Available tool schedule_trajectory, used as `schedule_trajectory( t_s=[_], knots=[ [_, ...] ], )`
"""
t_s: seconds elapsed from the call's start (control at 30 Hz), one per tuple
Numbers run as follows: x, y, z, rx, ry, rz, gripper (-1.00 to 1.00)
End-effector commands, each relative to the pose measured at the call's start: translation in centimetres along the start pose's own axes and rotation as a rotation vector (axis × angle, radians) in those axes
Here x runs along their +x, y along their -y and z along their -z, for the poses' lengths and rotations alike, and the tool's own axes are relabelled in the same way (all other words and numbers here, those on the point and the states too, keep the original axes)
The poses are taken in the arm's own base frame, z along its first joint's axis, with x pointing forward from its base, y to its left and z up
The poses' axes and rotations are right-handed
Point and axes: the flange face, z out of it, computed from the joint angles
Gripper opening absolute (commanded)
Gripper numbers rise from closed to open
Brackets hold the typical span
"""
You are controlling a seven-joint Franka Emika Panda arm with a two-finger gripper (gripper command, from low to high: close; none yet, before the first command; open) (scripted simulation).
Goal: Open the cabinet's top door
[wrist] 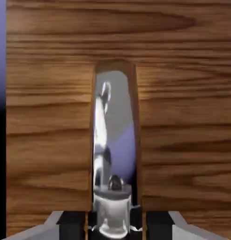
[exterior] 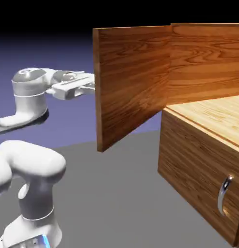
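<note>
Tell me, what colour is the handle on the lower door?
Shiny silver handle; the exterior view shows it best.

We see a flat grey floor (exterior: pixel 116 193) spread across the bottom of the exterior view. Behind it we see a plain blue-purple wall (exterior: pixel 53 53) that turns dark near the top. In the hand view we see a thin strip of that same blue-purple wall along the left edge.

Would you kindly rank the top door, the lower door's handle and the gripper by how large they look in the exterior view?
1. top door, swung wide open
2. gripper, at the door's outer edge
3. lower handle, looking roughly similar to the gripper, so unsure
</note>
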Motion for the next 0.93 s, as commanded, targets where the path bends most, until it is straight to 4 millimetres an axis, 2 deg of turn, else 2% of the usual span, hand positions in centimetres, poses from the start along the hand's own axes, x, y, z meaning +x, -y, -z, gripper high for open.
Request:
schedule_trajectory(
  t_s=[0.0,0.2,0.5,0.67,0.9],
  knots=[
    [0.2,-0.2,0.9,0.013,0.013,0.000,-1.00],
    [1.9,-1.9,6.6,0.105,0.105,0.000,-1.00],
    [5.6,-5.6,14.8,0.249,0.249,0.000,-1.00],
    [7.6,-7.6,18.1,0.313,0.313,0.000,-1.00],
    [9.8,-9.8,21.2,0.380,0.380,0.000,-1.00]
  ],
)
